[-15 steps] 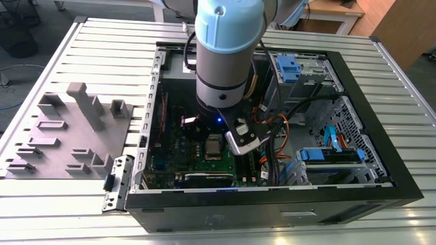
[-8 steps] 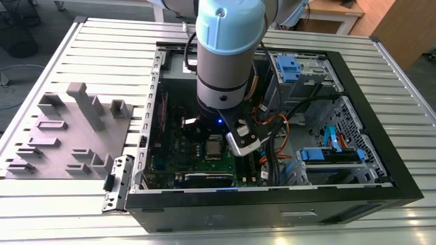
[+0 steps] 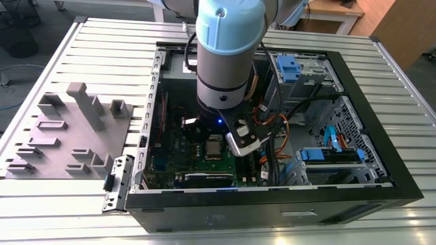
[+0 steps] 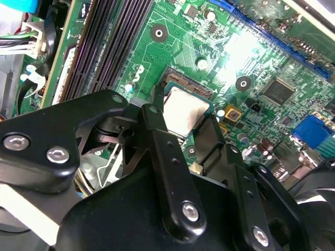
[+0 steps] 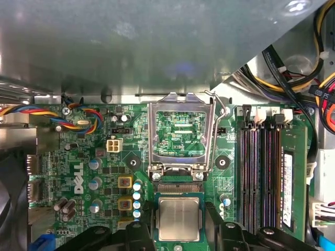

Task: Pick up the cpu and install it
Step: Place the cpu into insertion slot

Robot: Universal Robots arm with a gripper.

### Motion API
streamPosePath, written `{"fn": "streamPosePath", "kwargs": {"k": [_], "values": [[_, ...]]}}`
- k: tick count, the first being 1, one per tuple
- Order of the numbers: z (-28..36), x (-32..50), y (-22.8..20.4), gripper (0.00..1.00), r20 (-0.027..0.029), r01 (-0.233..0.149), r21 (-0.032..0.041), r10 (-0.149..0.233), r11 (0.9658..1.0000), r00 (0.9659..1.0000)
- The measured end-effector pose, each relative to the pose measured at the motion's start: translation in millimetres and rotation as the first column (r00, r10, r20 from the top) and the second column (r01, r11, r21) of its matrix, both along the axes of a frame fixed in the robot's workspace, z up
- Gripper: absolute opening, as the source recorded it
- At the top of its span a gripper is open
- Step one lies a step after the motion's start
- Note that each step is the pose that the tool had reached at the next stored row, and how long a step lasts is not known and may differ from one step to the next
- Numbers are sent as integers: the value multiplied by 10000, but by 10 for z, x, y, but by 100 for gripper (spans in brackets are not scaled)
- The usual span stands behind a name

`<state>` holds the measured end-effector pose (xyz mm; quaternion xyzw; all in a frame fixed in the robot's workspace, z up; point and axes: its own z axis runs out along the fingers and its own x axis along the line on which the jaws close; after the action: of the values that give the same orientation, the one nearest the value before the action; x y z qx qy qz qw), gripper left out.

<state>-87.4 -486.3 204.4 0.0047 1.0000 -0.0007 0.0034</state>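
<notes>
Your gripper [image 4: 180, 119] releases the cpu [image 5: 179, 218] at the socket.
Matte black fingers [image 4: 157, 136] are opening at the flat square chip's opposite edges; its brushed silvery lid lies beside the raised steel socket frame [image 5: 181, 133] on the green motherboard [image 5: 104, 172].

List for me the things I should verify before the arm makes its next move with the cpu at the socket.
1. The socket frame is raised off the socket: ok, it is open in the first wrist view.
2. The cpu is lined up with the socket: ok, its edges run parallel to the frame's hinge.
3. The cpu is seated flat: cannot tell; a strip of gold contacts shows beside it.
4. The gripper is centred over the cpu: ok in the second wrist view.
5. The coloured cables are away from the socket: ok.
</notes>
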Motion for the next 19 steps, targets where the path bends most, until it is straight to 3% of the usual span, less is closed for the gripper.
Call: {"fn": "streamPosePath", "kwargs": {"k": [19], "values": [[-61, -6, 3, 47, 0, 12, 1, -12, 10000, 10000]]}}
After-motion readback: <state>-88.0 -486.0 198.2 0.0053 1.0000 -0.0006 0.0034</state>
